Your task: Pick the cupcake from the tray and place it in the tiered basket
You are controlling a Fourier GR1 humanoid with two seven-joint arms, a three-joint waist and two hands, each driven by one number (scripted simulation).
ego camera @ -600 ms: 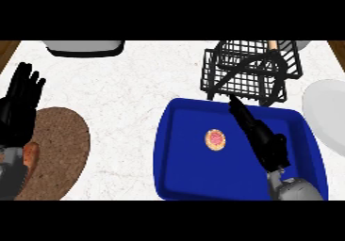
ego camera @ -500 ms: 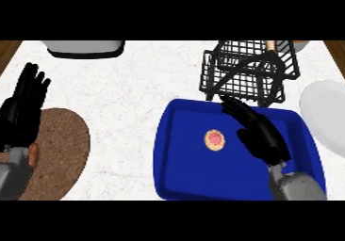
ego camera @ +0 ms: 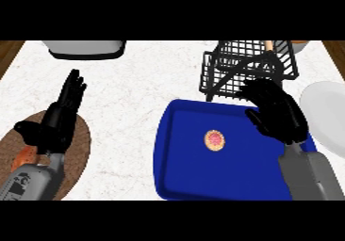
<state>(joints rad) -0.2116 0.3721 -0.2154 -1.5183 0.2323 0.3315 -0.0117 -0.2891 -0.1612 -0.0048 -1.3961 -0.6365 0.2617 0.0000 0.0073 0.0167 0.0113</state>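
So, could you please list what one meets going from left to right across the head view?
Brown mat → left hand → blue tray → cupcake → right hand → white plate.

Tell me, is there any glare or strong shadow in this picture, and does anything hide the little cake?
Head view: the light is even, with no glare on the blue tray and only faint shading on the white counter. The cupcake shows whole, with nothing over it. The right robot hand covers part of the tray's far right corner and the foot of the black wire basket.
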